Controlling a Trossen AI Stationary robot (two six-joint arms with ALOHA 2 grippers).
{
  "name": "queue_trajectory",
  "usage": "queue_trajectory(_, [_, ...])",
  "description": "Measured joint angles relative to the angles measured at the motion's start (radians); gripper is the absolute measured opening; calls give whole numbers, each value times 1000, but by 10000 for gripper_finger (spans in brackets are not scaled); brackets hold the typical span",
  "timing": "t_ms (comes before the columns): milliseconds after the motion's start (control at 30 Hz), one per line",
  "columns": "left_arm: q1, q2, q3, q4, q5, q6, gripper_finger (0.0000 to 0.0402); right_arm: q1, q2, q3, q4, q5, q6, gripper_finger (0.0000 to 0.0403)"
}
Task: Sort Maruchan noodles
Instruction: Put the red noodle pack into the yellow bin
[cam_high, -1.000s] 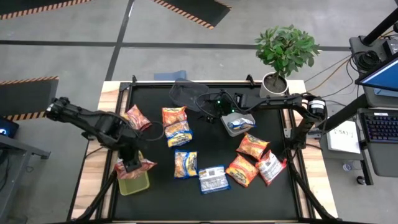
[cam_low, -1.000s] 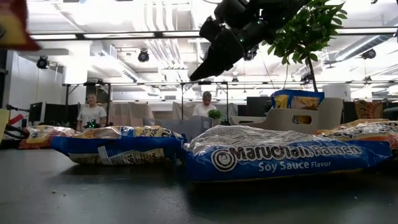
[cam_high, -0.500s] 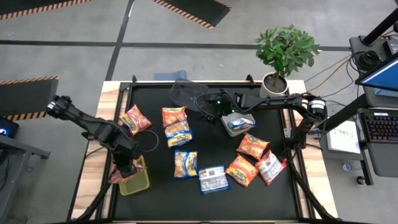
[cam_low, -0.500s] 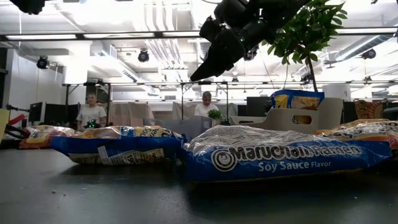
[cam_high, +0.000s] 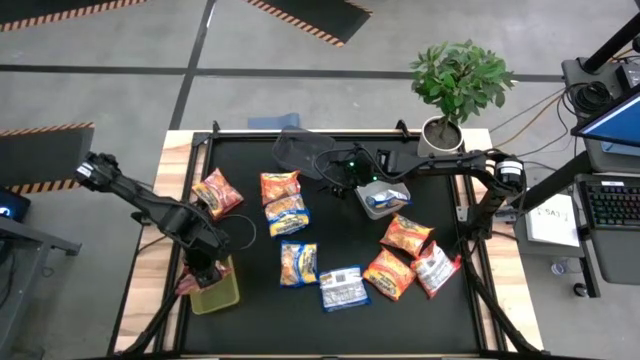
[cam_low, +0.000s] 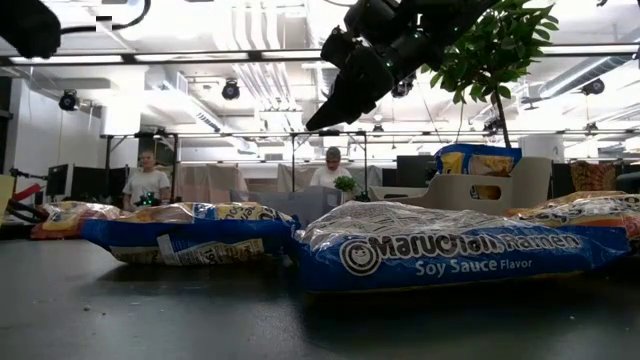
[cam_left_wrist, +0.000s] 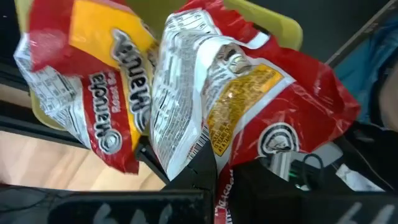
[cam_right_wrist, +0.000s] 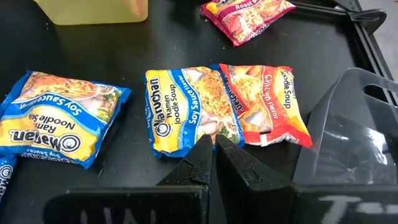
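Maruchan noodle packets lie flat on the black mat: a red one (cam_high: 217, 192), orange ones (cam_high: 280, 185) (cam_high: 405, 235) (cam_high: 388, 273), blue ones (cam_high: 287, 215) (cam_high: 298, 262) (cam_high: 343, 288), and a red-and-white one (cam_high: 435, 268). My left gripper (cam_high: 205, 268) is shut on a red packet (cam_left_wrist: 249, 106) over the left rim of the yellow-green bin (cam_high: 220, 295). A second red packet (cam_left_wrist: 93, 93) shows right beside it; whether the fingers have it too, I cannot tell. My right gripper (cam_high: 328, 182) hangs shut in the air (cam_low: 318, 120), holding nothing, beside a grey bin (cam_high: 380, 198) that holds a blue packet. My left gripper pinches the red packet by one crumpled end (cam_left_wrist: 208, 146) between its two fingers (cam_left_wrist: 193, 171). The fingers slant steeply down from above. The packet is lifted clear and sticks out beyond the fingertips toward the yellow-green bin (cam_left_wrist: 273, 18), its printed back facing the camera.
A dark see-through bin (cam_high: 300, 148) stands at the far middle of the mat, and a potted plant (cam_high: 455, 85) at the far right corner. Wooden table strips (cam_high: 150, 270) flank the mat. People stand far off in the room behind (cam_low: 148, 180).
My left gripper has sunk and drawn a little toward the table's left near corner, still shut on the red packet. The packet, first seen spread wide over the bin, now shows narrow at the bin's left rim. In the low view it has left the picture.
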Motion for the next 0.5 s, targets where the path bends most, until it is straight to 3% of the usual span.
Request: queue_trajectory(500, [0,7,-116,159,-3,59,0,0,0,0,4,0,6,9])
